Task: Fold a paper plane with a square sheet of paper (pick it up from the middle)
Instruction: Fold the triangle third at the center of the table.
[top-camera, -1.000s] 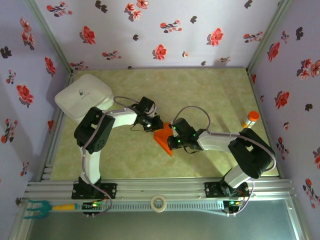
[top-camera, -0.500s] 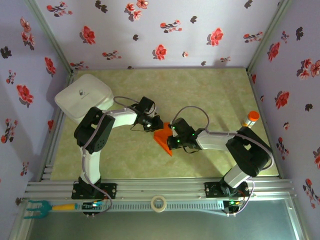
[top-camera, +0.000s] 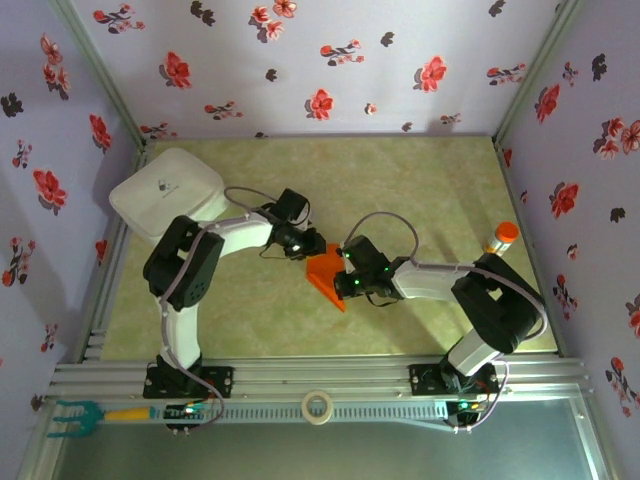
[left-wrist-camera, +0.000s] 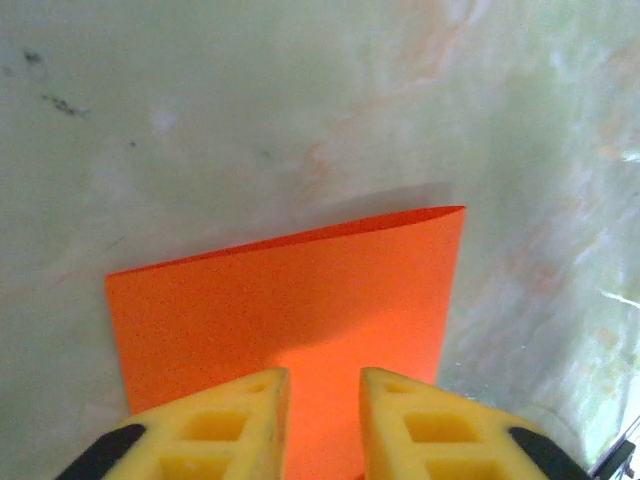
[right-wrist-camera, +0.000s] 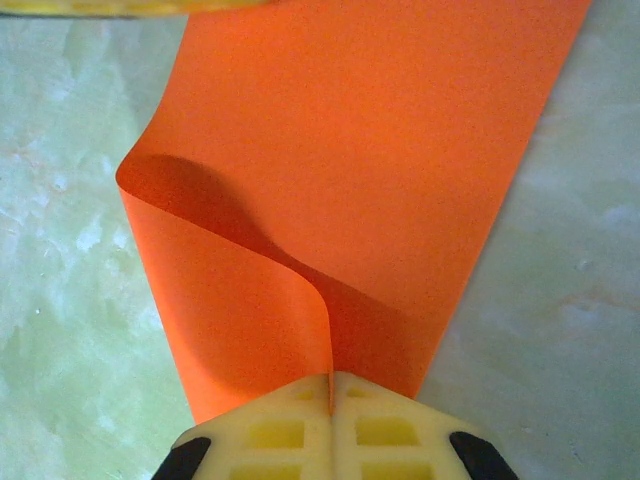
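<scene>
The square sheet of paper (top-camera: 325, 275) is bright orange and lies mid-table as a folded wedge between both arms. In the left wrist view the sheet (left-wrist-camera: 300, 300) lies flat on the table with a folded far edge. My left gripper (left-wrist-camera: 325, 385) hovers over its near part, yellow fingers (left-wrist-camera: 240, 410) slightly apart, nothing between them. In the right wrist view one layer of the sheet (right-wrist-camera: 360, 150) curls up into my right gripper (right-wrist-camera: 329, 385), which is shut on that raised fold. From above, the left gripper (top-camera: 308, 248) is at the sheet's far edge and the right gripper (top-camera: 343, 282) at its right side.
A white box (top-camera: 165, 192) sits at the back left corner. An orange-capped bottle (top-camera: 500, 238) stands near the right wall. A tape roll (top-camera: 318, 407) and a yellow-handled tool (top-camera: 75, 417) rest on the front rail. Open marbled table lies beyond the sheet.
The left gripper's fingers have parted slightly, and the left arm's elbow has shifted a little to the left. The right gripper stays shut on the paper.
</scene>
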